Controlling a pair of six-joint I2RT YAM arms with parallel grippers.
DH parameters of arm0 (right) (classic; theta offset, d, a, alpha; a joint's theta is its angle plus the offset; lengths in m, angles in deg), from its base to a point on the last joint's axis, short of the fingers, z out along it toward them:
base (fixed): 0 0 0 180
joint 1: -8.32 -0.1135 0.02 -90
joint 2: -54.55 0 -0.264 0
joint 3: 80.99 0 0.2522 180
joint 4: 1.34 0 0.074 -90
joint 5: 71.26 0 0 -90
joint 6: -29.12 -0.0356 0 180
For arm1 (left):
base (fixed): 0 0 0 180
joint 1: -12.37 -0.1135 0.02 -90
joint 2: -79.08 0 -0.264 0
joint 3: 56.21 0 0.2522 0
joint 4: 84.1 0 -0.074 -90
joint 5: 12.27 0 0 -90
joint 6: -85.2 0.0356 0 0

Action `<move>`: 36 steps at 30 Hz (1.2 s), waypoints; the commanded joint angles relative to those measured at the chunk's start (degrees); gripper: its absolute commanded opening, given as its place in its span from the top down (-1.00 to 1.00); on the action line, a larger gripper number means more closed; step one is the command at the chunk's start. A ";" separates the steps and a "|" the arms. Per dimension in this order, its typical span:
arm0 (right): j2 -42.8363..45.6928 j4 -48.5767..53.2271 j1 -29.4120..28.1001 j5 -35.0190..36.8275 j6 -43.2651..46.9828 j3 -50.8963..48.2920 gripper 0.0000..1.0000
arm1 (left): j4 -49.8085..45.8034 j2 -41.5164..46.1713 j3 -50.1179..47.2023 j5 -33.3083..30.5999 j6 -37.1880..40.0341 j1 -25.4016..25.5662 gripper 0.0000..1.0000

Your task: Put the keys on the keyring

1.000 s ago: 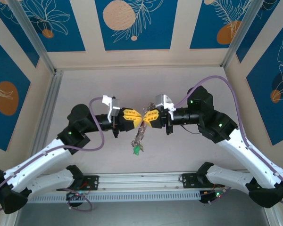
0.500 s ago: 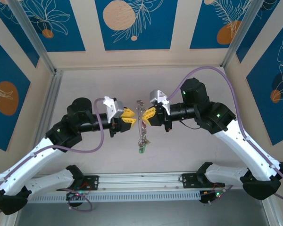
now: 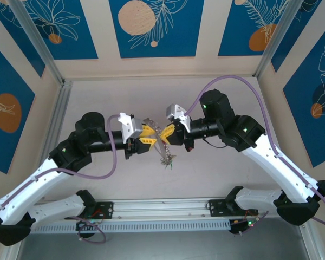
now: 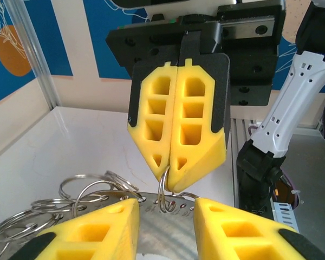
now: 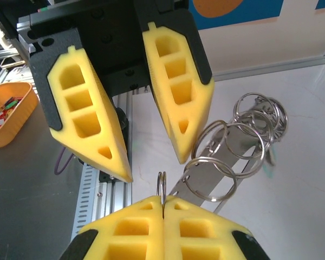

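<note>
Left gripper (image 3: 151, 134): centre-left of the overhead view. The jaws are now parted and grasp nothing, where a second ago they were nearly shut, tip to tip with the other gripper. In the right wrist view its fingers (image 5: 176, 92) stand apart at upper centre.

Keyring (image 3: 165, 150): centre of the overhead view, hanging between the two grippers and sitting higher in the frame than a second ago. Up close it is a bunch of split rings (image 5: 233, 146) on a metal strip.

Keys (image 3: 169, 161): a small green speck at the lower end of the hanging bunch, too small to tell more.

Right gripper (image 3: 169, 134): centre-right of the overhead view. The jaws are clenched on one thin ring of the keyring, which shows at lower centre of its own view (image 5: 162, 201).

Change: the left side has let go, so the bunch now hangs from the right gripper alone.

Meaning: probably a re-grip. The left gripper is free to take a fresh hold on a ring or fetch a key, and no threading is evident yet.
</note>
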 commanded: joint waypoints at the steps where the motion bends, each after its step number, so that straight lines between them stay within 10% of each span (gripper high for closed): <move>1: -0.10 -0.50 -0.66 -0.25 0.91 2.44 1.00 | 0.71 -1.22 1.61 -0.58 1.11 1.04 0.37; 18: -0.38 -1.41 -1.15 0.05 1.70 2.08 1.00 | 2.98 -2.72 1.95 0.74 -0.32 1.71 1.00; 23: 2.21 -4.76 -1.11 -0.42 0.33 -1.18 0.43 | 13.54 -1.21 -3.15 3.33 -7.15 1.28 1.00; 36: 15.91 -12.32 -0.54 -2.68 -3.52 -15.06 0.05 | 28.49 2.88 -9.74 17.69 -16.64 -6.42 1.00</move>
